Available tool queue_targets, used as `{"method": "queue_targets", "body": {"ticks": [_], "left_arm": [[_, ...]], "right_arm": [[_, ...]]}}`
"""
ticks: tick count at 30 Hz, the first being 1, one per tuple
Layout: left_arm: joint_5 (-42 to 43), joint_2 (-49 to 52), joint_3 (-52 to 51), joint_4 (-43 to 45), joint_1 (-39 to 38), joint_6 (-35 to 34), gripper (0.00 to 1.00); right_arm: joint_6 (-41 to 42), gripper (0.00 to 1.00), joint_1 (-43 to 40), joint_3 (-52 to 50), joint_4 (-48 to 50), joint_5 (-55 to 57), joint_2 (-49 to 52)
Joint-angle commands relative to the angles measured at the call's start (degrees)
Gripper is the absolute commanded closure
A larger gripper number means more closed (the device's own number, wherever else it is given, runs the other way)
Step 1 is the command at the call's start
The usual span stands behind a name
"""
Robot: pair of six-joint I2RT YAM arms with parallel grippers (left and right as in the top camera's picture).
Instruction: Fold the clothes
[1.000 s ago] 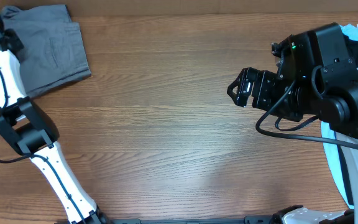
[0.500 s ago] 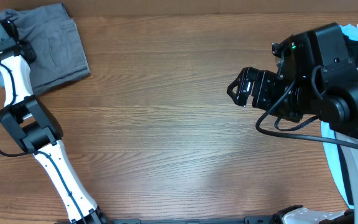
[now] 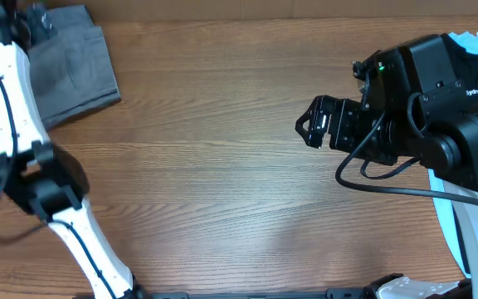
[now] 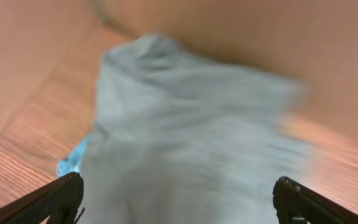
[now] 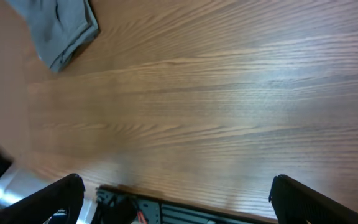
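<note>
Since half a second before, the left pincer (image 3: 40,17) had swung toward the table's far edge, and the right pincer (image 3: 309,126) had crept slightly left. The left one's jaws stood wide apart, holding nothing, high over the garment (image 3: 73,71). This lay folded and grey at the far left corner of the table (image 3: 222,183). The wrist view showed it blurred, with a blue scrap (image 4: 73,163) at its left edge. The right one's jaws stood apart too, empty, with broad bare wood below and ahead. The garment lay well apart from it, far ahead.
</note>
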Motion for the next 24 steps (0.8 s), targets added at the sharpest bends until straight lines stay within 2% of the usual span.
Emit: {"method": "queue_targets", "body": {"ticks": [1,7,14,21,24], "left_arm": [[13.53,-13.14,0.57,-8.02,-2.78,-1.57,0.00],[26.43,-27.10,0.57,-23.58,-5.27,-3.26,0.00],[27.91,-41.55,0.55,-33.75,-7.41,-2.82,0.00],[27.71,-54.07,0.39,-42.71,-7.80,-1.05,0.00],[27.76,-59.84,0.39,-45.99,-7.80,-0.87,0.00]], "right_arm": [[-0.46,0.00,0.42,0.15,0.11,2.62,-1.95],[-2.97,0.00,0.44,0.13,0.09,3.43,-10.91],[-2.95,0.00,0.42,-2.40,0.11,3.98,-25.11],[3.21,0.00,0.42,-18.97,0.70,14.82,-39.58],[3.34,0.00,0.42,-26.40,4.13,14.25,-43.91]]}}
